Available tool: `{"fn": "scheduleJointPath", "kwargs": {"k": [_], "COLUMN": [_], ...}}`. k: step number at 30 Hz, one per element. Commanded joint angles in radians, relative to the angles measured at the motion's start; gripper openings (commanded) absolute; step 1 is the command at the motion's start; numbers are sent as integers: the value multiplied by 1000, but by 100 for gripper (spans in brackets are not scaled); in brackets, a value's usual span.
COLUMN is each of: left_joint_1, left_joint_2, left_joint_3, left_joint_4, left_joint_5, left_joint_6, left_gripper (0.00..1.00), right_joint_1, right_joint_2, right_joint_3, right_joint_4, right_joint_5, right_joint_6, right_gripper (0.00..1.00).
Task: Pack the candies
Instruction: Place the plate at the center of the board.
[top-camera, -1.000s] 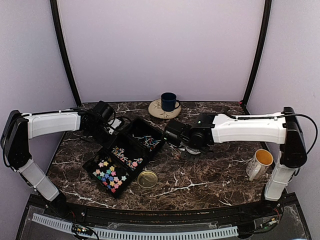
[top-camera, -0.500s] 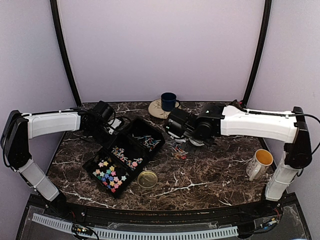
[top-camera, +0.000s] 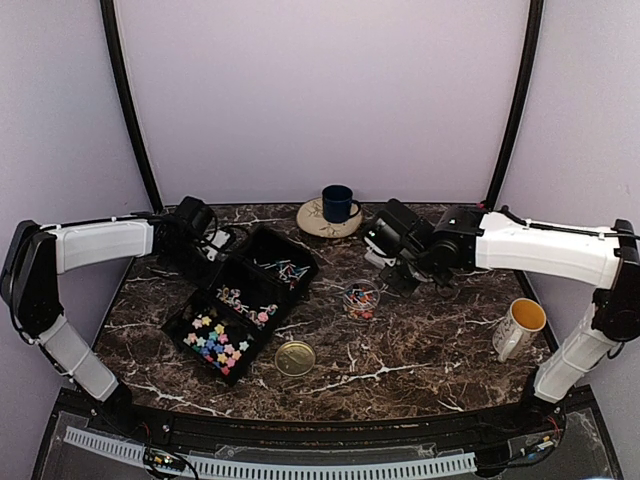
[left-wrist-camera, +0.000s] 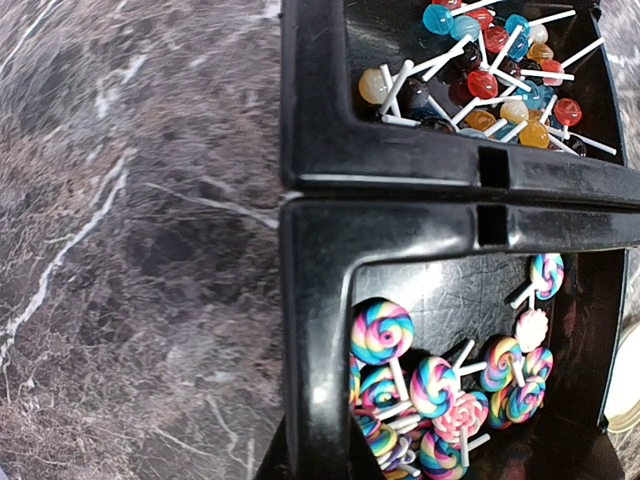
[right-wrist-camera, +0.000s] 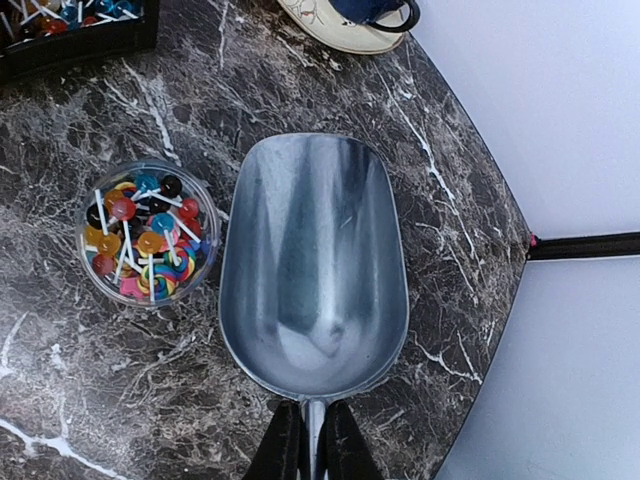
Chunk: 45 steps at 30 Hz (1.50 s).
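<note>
**Candies.** The candies (top-camera: 222, 338) lie in two places: the black three-part tray (left-wrist-camera: 400, 165) and the clear round jar (right-wrist-camera: 200, 268).
- Near compartment: pastel star pieces (top-camera: 215, 335).
- Middle compartment: swirl lollipops (left-wrist-camera: 430, 385).
- Far compartment: small ball lollipops (left-wrist-camera: 480, 85).
- Jar: mixed ball and swirl lollipops.

The sticks point every way, with no common axis. The tray's long axis runs from near-left to far-right.

**Grippers.**
- Right gripper (right-wrist-camera: 308, 432): clamped on the handle of a metal scoop (right-wrist-camera: 312, 265). The empty bowl points away from the fingers, just right of the jar.
- Left gripper (top-camera: 212, 248): jaws together at the tray's far-left edge. Any grip on the rim cannot be told.

**Count.**
- One each: tray, jar, scoop, gold lid (top-camera: 295, 357).
- Two mugs: blue mug (top-camera: 337, 203) on a saucer (top-camera: 312, 222); white mug (top-camera: 520, 327) at right.
- Candies: too many to count.
</note>
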Motion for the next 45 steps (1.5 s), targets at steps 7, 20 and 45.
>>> {"fn": "scheduleJointPath", "kwargs": {"k": [7,20,45], "left_joint_1": [150,228,239], "left_joint_2": [48,248,221], "left_joint_3": [83,243,302], "left_joint_4": [68,10,-7], "left_joint_5": [146,195,58], "left_joint_6": [-44,-35,-110], "left_gripper": [0,4,64], "right_joint_1": [35,58,184], "right_joint_2": [-55,-63,141], "right_joint_3": [-70,-59,137], "right_joint_4": [57,10,-323], "right_joint_5": [-36,-54,151], "right_joint_6": [-4,-31,31], "right_gripper": [0,0,0]}}
